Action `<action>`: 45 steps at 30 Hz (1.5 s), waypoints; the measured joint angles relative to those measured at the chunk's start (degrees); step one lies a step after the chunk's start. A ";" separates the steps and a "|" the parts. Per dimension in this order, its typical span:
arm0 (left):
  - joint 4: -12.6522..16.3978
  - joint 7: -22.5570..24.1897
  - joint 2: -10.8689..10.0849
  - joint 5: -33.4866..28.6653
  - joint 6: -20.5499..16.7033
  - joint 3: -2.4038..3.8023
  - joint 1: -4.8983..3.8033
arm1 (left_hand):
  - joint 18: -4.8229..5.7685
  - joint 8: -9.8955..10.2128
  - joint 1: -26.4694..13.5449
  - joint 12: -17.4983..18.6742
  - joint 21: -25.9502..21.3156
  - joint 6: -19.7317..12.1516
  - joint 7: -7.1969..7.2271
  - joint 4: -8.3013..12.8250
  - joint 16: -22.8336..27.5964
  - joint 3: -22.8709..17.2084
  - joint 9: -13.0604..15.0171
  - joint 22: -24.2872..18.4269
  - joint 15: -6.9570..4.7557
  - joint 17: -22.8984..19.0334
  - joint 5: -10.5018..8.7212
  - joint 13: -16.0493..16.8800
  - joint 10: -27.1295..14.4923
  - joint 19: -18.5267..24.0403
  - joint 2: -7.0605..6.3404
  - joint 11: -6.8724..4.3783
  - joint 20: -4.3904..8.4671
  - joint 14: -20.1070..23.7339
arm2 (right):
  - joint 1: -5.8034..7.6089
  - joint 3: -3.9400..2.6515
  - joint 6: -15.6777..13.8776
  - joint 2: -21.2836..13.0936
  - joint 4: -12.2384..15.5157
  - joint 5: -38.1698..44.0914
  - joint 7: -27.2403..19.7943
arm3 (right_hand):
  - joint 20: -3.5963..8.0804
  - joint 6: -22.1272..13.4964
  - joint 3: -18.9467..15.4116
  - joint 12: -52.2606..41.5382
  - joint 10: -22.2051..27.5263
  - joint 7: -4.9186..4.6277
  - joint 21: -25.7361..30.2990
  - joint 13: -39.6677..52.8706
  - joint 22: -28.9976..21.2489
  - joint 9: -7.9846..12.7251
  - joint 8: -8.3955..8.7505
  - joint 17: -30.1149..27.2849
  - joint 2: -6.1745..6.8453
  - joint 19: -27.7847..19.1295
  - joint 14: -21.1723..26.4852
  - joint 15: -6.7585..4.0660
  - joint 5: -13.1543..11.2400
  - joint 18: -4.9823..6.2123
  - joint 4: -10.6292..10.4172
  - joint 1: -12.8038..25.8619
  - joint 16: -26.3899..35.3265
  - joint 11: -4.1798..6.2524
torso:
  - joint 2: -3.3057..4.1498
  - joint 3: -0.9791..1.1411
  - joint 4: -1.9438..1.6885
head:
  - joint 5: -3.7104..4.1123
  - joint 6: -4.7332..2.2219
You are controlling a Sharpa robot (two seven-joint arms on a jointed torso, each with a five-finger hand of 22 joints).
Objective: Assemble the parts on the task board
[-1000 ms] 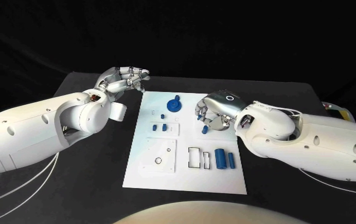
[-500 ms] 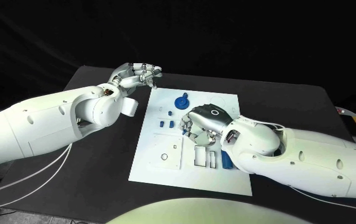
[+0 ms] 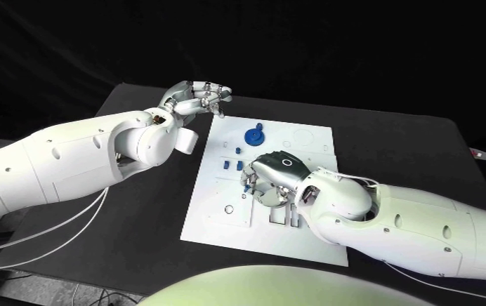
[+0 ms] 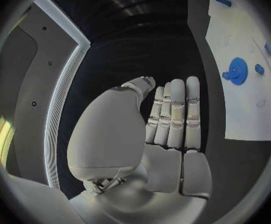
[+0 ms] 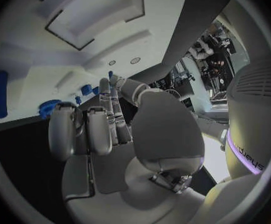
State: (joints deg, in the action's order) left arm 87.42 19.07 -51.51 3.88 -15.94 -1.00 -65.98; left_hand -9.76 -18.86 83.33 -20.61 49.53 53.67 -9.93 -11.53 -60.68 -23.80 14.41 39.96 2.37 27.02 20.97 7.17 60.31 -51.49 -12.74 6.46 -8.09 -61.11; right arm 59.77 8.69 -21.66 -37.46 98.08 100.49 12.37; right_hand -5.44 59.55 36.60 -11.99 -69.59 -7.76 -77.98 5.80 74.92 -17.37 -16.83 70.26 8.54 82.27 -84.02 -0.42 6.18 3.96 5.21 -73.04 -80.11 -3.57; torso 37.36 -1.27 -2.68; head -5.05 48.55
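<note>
The right hand (image 3: 272, 178) hovers low over the middle of the task board (image 3: 304, 239), fingers straight and side by side, holding a small blue part. A blue gear (image 3: 254, 136) lies beyond it. The left hand (image 3: 197, 98), fingers curled and empty, waits off the board's far corner. Next, I'd guess, comes a careful placing of the small part.

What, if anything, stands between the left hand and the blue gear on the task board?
Nothing visible does. The left hand hovers off the far left corner of the task board, holding nothing. The blue gear lies near it on bare white board. The right hand is nearer the robot, over the board's middle.
</note>
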 measured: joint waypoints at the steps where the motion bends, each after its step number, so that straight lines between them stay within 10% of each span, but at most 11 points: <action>1: -0.04 -0.06 0.02 0.01 0.02 0.00 0.00 | 0.00 0.00 0.00 0.00 0.00 0.00 0.00 0.00 0.00 0.00 0.00 0.00 0.00 0.00 0.00 0.00 0.00 0.00 0.00 0.00 0.00 0.00 | -0.05 0.00 -0.03 0.15 -0.12 0.00 -0.02 | 0.00 0.00 -0.11 0.00 0.00 0.00 0.00 0.00 0.00 -0.01 0.00 0.00 0.00 0.00 0.00 0.00 0.00 0.00 -0.11 0.00 0.00 0.00 | 0.00 0.01 0.01 | -0.04 0.04; 45: -0.35 -1.15 0.30 0.53 0.51 -0.02 0.00 | 0.00 0.00 0.00 0.00 -0.26 -0.20 -0.21 0.00 0.00 0.00 0.00 -0.10 0.00 -0.06 0.00 0.00 0.00 0.00 0.00 0.00 0.00 0.00 | -1.28 0.18 1.62 1.62 -2.02 0.04 -0.21 | 0.00 -0.20 -0.17 0.23 0.00 0.01 0.00 0.09 0.02 -0.16 0.15 -0.22 0.24 0.00 0.00 0.00 -0.01 0.00 -0.15 0.22 0.01 0.00 | -0.03 0.07 0.03 | -0.84 0.81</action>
State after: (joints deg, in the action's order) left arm 87.06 17.92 -51.21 4.41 -15.42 -1.02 -65.98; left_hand -9.76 -18.85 83.33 -20.61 49.27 53.46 -10.13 -11.53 -60.68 -23.80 14.41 39.86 2.37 26.96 20.97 7.17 60.32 -51.50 -12.74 6.46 -8.09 -61.11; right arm 58.50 8.87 -20.05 -35.84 96.06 100.53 12.16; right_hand -5.44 59.34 36.43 -11.76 -69.58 -7.75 -77.98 5.90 74.94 -17.53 -16.68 70.05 8.78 82.26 -84.02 -0.42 6.16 3.96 5.06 -72.82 -80.10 -3.58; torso 37.33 -1.21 -2.65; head -5.89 49.36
